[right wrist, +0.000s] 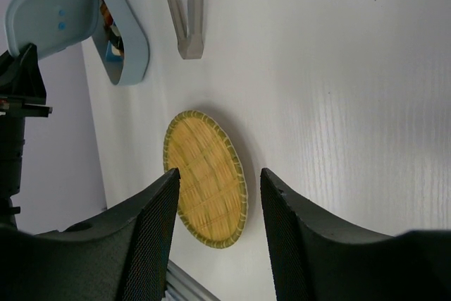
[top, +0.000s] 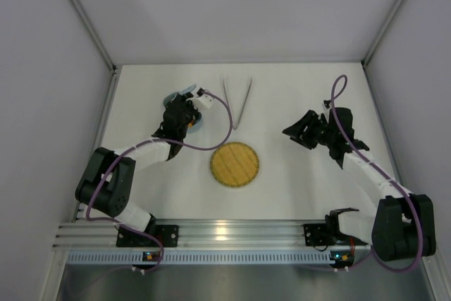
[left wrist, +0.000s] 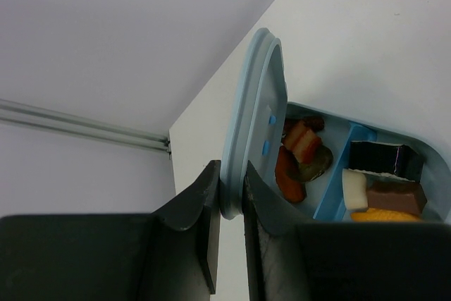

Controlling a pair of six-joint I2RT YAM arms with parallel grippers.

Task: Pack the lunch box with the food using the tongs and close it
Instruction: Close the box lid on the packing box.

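Closing the lid [left wrist: 257,118] is the job now. It stands tilted up over the box [left wrist: 433,174], which sits at the far left of the table [top: 296,188] with the food [left wrist: 303,149] inside. The left gripper [left wrist: 231,188] pinches the lid's rim. It should tip the lid down slowly, line up the edges, then press flat. The tongs [right wrist: 190,40] lie loose nearby. The right gripper [right wrist: 220,177] is open and empty, beside the plate [top: 235,164].
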